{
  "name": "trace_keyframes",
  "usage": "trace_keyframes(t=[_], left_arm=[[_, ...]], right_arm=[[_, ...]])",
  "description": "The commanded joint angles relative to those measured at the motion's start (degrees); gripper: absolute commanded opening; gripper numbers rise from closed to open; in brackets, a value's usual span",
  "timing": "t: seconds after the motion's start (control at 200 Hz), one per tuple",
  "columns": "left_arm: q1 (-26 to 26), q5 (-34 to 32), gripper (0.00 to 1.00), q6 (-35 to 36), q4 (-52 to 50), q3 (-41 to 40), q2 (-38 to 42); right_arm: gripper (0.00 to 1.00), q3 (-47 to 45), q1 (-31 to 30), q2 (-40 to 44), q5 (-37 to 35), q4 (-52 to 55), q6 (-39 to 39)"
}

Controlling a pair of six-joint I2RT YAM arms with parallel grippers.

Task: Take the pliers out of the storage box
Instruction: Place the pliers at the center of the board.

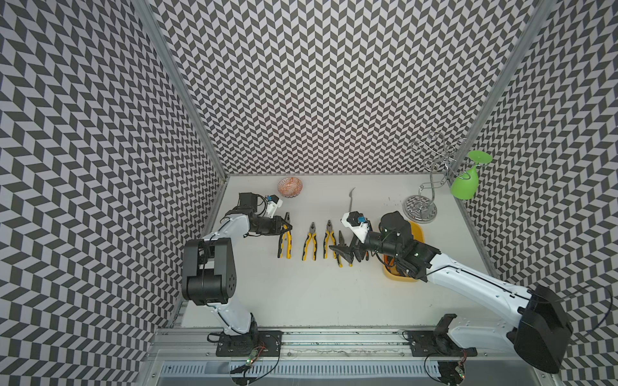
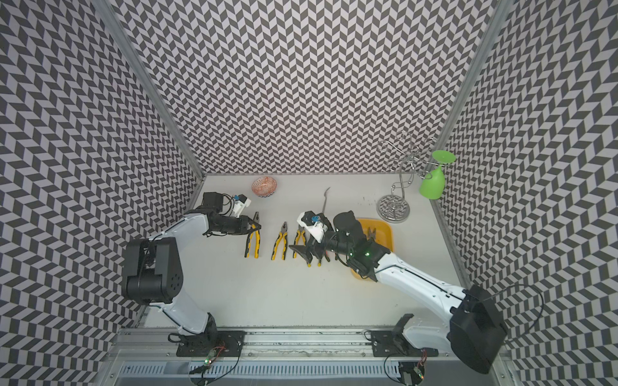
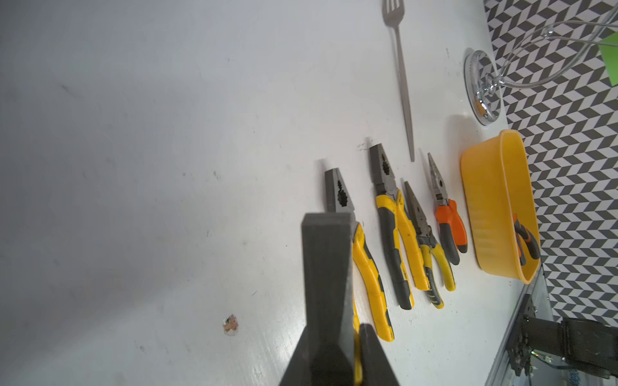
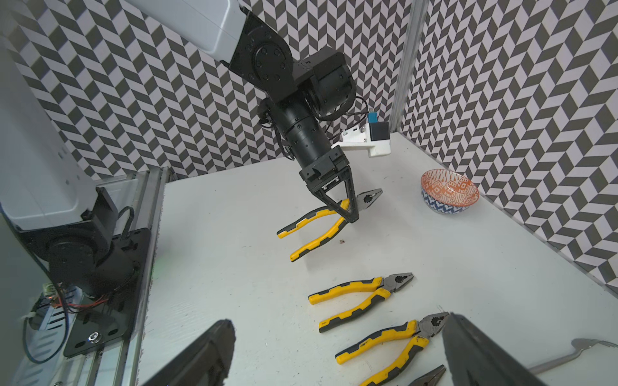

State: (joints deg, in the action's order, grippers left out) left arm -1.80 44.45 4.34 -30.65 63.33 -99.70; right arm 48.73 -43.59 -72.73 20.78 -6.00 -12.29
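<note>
– White table first, then the yellow storage box on its right side, partly hidden by the right arm. Where are the pliers?
– One orange-and-black pliers lies inside the box, handles against its end wall. Five more are in a row to the left of the box, four on the table and the leftmost held above it, noses pointing away from the robot.
– And the left gripper?
– Pressed together on the leftmost pliers, yellow-and-black, pinching them just behind the joint. They do not touch the table.
– The right gripper?
– Spread wide and holding nothing, over the yellow long-nosed pliers, which lie beside the orange long-nosed pliers, the pair nearest the box.
– Smaller things?
– A patterned orange bowl near the far left corner, and a thin grey fork lying beyond the row
</note>
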Motion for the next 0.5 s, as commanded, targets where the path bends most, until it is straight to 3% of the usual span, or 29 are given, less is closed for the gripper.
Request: trace_keyframes(t=[0.0, 0.19, 0.496], left_arm=[[0.6, 3.5, 0.0, -4.0, 2.4, 1.0, -2.4], [0.7, 0.0, 0.0, -7.7, 4.6, 2.6, -6.1], [1.3, 1.5, 0.0, -10.8, 8.5, 3.3, -12.2]], right_arm=[[0.99, 1.7, -0.4, -2.1, -1.3, -0.4, -1.0], [0.99, 2.3, -0.4, -3.9, -1.2, 0.1, -1.8], [0.99, -0.5, -0.4, -3.6, -3.0, -0.5, -0.6]])
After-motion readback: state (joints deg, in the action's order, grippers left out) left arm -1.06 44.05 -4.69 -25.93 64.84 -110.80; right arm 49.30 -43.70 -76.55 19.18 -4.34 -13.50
